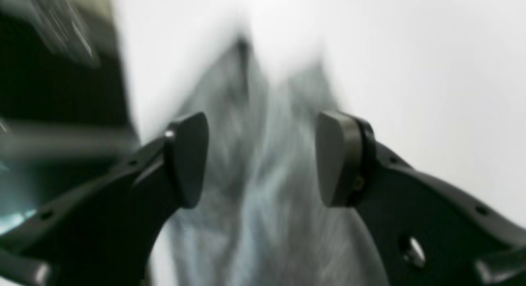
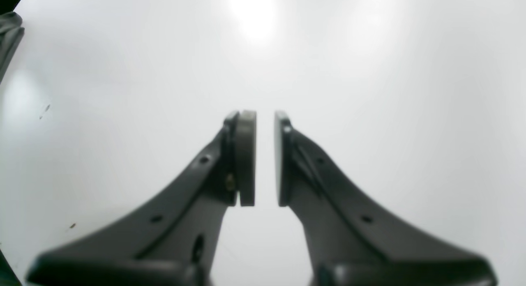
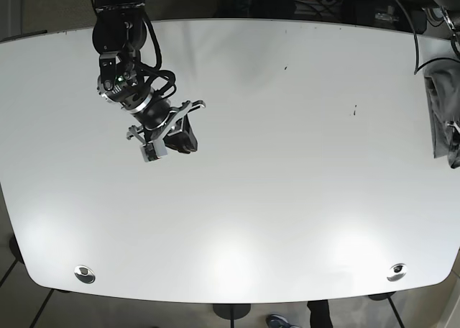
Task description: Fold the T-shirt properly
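Observation:
The grey T-shirt (image 3: 440,108) lies bunched at the far right edge of the white table (image 3: 287,170) in the base view, partly cut off by the frame. In the left wrist view it is a blurred grey mass (image 1: 263,220) running up between and beyond the fingers. My left gripper (image 1: 263,154) stands open over it, pads wide apart, gripping nothing. My right gripper (image 2: 265,154) hovers over bare table at the left (image 3: 180,137). Its pads are a narrow gap apart with nothing between them.
Cables and dark equipment (image 3: 345,1) sit behind the table's far edge. Two round metal fittings (image 3: 85,273) (image 3: 396,271) are set near the front edge. The left wrist view shows a dark area past the table edge (image 1: 57,93).

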